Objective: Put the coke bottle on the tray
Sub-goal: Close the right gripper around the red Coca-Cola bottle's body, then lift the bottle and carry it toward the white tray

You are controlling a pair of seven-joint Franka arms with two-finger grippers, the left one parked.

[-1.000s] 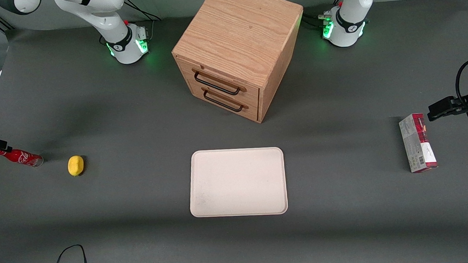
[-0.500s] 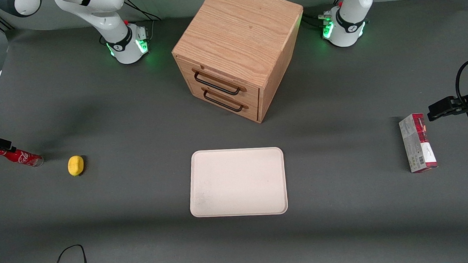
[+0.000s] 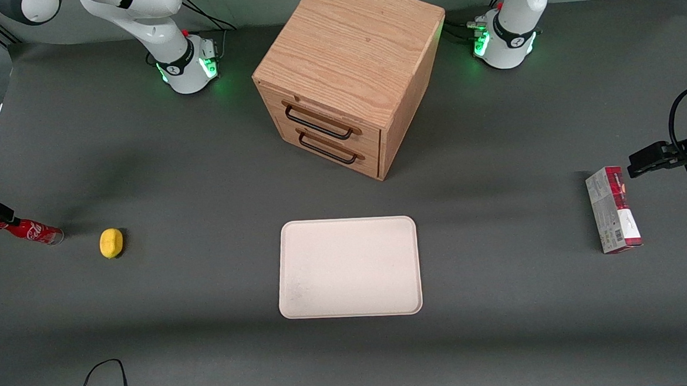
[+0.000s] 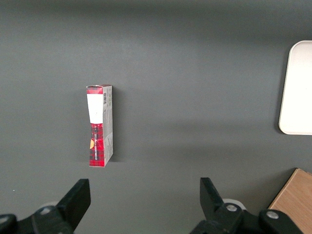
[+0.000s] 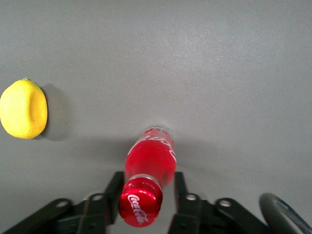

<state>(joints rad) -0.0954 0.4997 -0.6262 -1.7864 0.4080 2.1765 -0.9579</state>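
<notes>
- Red bottle first: your coke bottle (image 3: 31, 232) is standing upright at the working arm's end of the table, cap up toward the gripper, clear base on the dark mat.
- Your gripper (image 5: 145, 191) is right there at it. In the right wrist view the two fingers (image 5: 114, 187) sit either side of the neck just under the red cap, not yet tight against the bottle.
- Jaws: about half open around the neck and still closing. You haven't got it pinched yet.
- Progress: the tray (image 3: 348, 267) lies bare in the middle of the table, in front of the wooden drawer cabinet (image 3: 349, 75) and well apart from the bottle. So the reach looks done and the grasp is under way; lift, carry and set-down are all ahead of you.
- Arm pose: from the front camera only the black fingertips poke in at the frame edge by the cap; the rest of the arm runs out of view, so you're stretched out above the table's end.
- Watch the lemon (image 3: 111, 243): it sits near the bottle, between it and the tray, so lift clear before you swing across.
- Red-and-grey carton (image 3: 612, 209) is way off at the parked arm's end, no concern for you.
</notes>
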